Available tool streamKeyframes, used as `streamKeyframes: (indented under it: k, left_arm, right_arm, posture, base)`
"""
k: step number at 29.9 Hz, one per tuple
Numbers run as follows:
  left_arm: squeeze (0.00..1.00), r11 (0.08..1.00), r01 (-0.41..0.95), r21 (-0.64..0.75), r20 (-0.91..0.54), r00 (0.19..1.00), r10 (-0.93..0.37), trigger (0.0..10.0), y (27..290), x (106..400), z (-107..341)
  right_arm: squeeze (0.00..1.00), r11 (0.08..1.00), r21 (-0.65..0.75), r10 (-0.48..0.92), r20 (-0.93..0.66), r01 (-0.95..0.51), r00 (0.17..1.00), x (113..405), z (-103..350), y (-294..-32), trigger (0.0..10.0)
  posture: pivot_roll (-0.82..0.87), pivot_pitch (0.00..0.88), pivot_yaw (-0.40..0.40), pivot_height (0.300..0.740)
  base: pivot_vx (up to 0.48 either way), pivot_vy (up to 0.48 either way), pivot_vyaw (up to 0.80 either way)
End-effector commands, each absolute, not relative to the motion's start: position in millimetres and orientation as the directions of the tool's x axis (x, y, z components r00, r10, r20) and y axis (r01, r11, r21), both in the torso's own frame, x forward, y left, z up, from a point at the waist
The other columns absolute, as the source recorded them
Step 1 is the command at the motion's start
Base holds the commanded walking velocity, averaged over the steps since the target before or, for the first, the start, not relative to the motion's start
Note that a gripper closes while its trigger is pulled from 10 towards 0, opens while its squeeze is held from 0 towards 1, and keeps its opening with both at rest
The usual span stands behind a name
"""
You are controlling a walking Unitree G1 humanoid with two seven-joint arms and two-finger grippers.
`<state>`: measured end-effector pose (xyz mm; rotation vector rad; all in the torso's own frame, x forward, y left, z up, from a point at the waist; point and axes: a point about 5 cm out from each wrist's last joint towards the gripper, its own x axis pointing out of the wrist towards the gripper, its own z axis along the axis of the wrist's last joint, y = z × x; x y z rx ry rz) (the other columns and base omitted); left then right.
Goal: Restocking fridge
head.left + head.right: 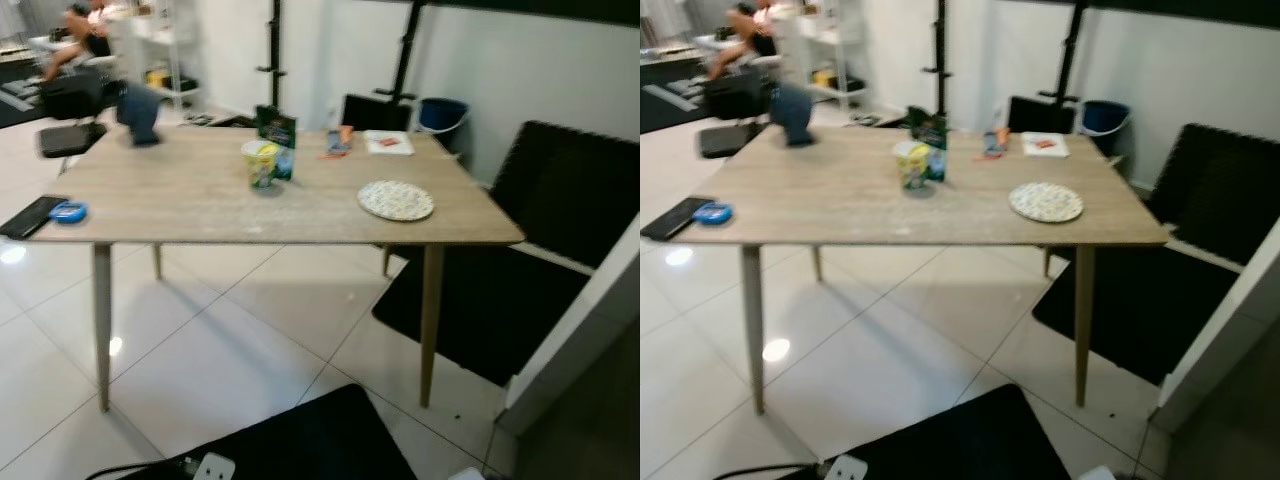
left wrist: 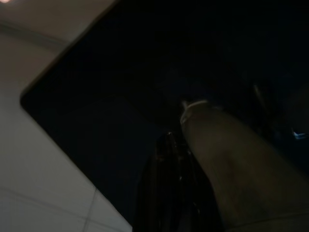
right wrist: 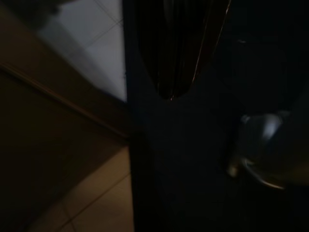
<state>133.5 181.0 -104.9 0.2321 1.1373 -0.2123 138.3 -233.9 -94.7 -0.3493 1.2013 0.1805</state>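
Both arms hang idle: the left claw and right claw point down over a black floor mat, too dark to tell whether either is spread or pressed together. Ahead stands the pale wooden table. The yellow-green round tub and dark green upright carton sit mid-table toward the far edge, roughly centred between the arms, well apart from both. A patterned round plate lies nearer the right edge.

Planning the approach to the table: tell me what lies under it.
Under the table lie white floor tiles and, at its right, a black mat. Its far legs show only in part.
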Motion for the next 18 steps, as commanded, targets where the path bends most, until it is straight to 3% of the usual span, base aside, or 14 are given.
streamKeyframes:
  k: [1,18]
  left_arm:
    - [0.00,0.954,0.295,0.059,-0.941,0.335,-0.046,10.0,180.7,114.3,-111.3]
    - [0.00,0.952,0.301,0.058,-0.941,0.335,-0.048,10.0,181.0,115.5,-110.9]
  right_arm:
    - [0.00,0.932,-0.184,-0.070,-0.936,-0.313,0.345,134.1,-94.0,-242.3,10.0]
    - [0.00,0.932,-0.186,-0.072,-0.936,-0.310,0.346,134.2,-94.3,-241.3,10.0]
  posture:
    - [-0.02,0.000,-0.028,0.740]
    - [-0.02,0.000,-0.023,0.740]
  base:
    - [0.262,0.000,0.00]
    - [0.262,0.000,0.00]
